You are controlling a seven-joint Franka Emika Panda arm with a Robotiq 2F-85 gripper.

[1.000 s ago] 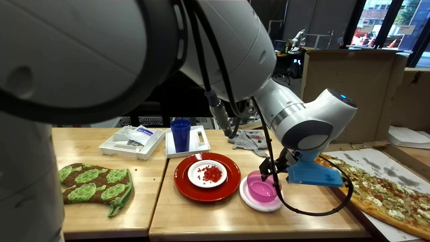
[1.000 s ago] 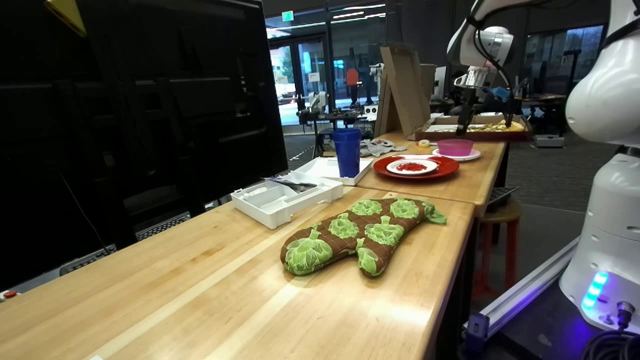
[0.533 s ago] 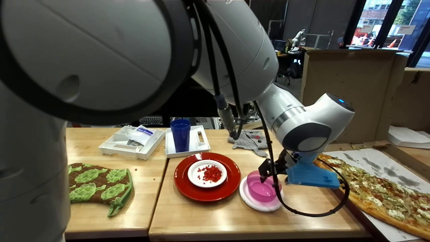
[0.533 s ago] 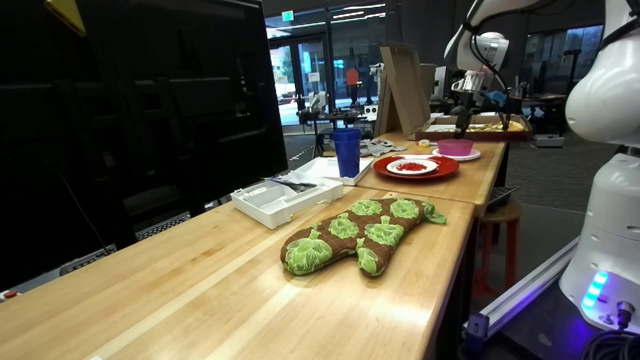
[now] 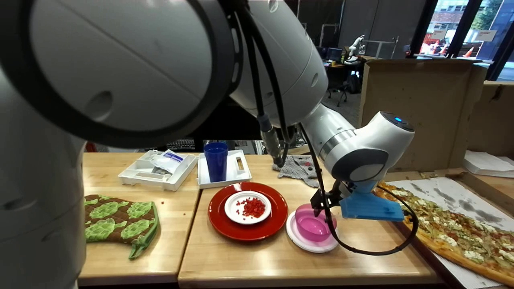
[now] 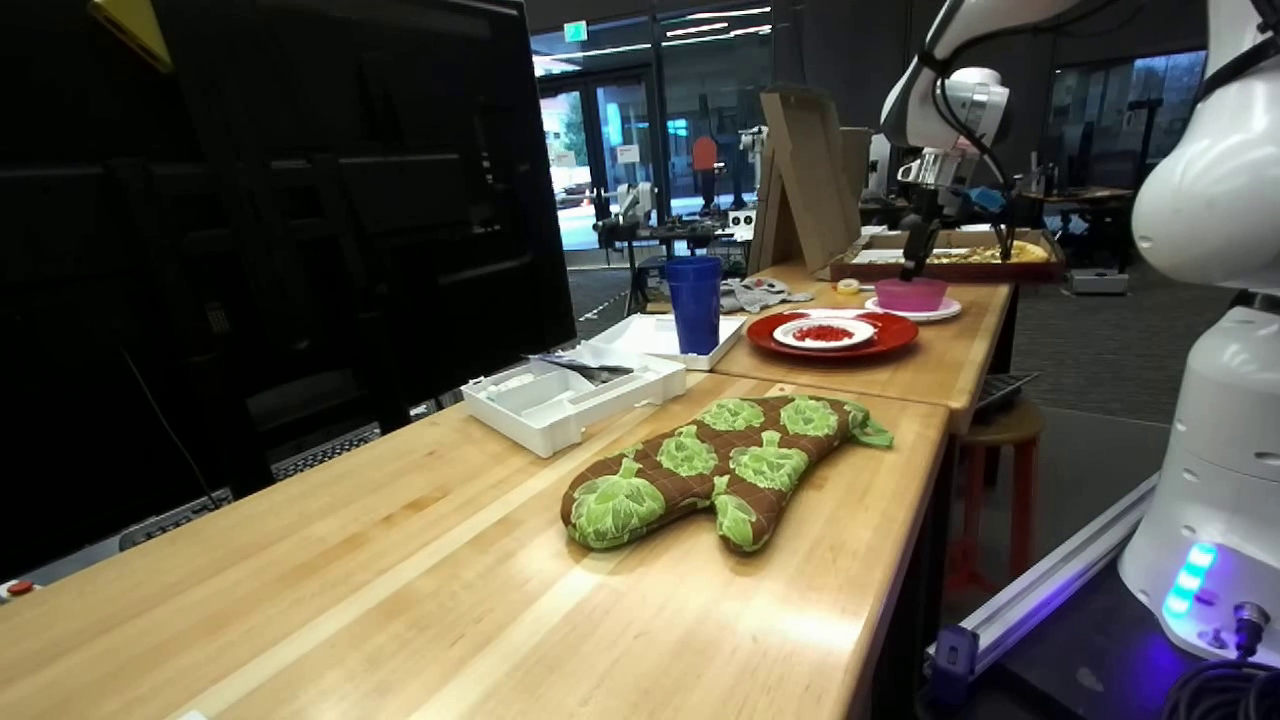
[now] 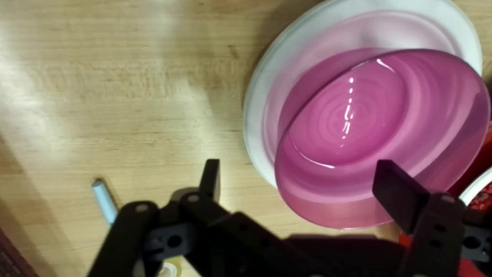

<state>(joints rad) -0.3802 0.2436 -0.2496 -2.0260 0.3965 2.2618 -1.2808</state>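
Pink bowl [image 7: 353,115], translucent, one: upright on a white plate [image 5: 295,239], on the wooden tabletop [image 5: 225,263], between a red plate [image 5: 225,224] and a pizza box [image 5: 421,112] with raised lid.

Gripper [image 7: 298,171], one: fingers spread wide, no hold on anything. In the wrist view, one finger [image 7: 210,179] lies over the tabletop outside the bowl and its opposite over the bowl's interior, so the rim passes between them; contact with the wall cannot be told. In both exterior views the fingertips stand at the rim or just above it.

Step in hand, by judgement: alignment across the rim, grasp not yet made.

Next move, by judgement: calls for the bowl wall squarely between the fingers, low enough for a firm bite, then a gentle draw together; the side looks thin and slick, and the plate beneath could be dragged.

Adjacent: small white plate [image 5: 231,205] bearing red bits [image 5: 253,207], on the red plate; blue cup [image 5: 216,160]; artichoke-print oven mitt [image 6: 720,470]; light-blue rod [image 7: 103,202], identity uncertain.
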